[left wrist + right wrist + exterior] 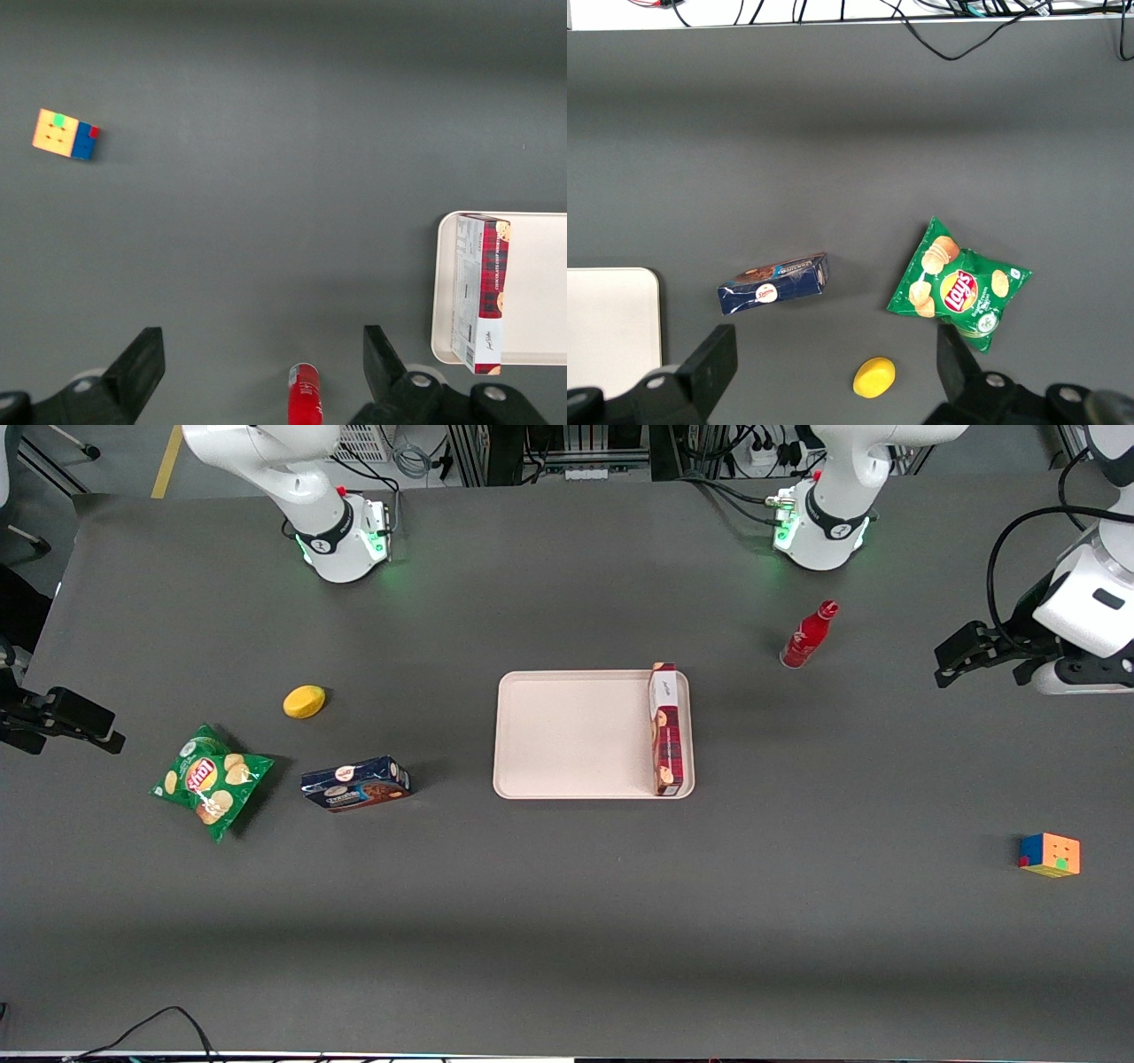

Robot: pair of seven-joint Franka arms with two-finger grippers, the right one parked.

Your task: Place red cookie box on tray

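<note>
**Observer:** Where's the red cookie box (666,728) sitting?

**Operator:** On the tray (571,735), standing on a long narrow side, tight against the rim at the working arm's end. I read that as a finished placement: it went down at the first edge I could reach, and the rim there helps keep it from sliding.

**Observer:** And your hand (264,367)?

**Operator:** Parked high off the desk (567,921) at the working arm's end, well apart from the tray. Its fingers (142,359) are spread wide with nothing between them. The red bottle (304,396) only shows through the gap from below; I'm not touching it.

**Observer:** Anything you can't make out?

**Operator:** From the wrist camera the tray is cut off, so I see only the end with the box. The bottle's lower part is cropped too. From the front, my hand is partly out of frame, and I can't tell whether the box leans on the rim or merely stands beside it.
</note>
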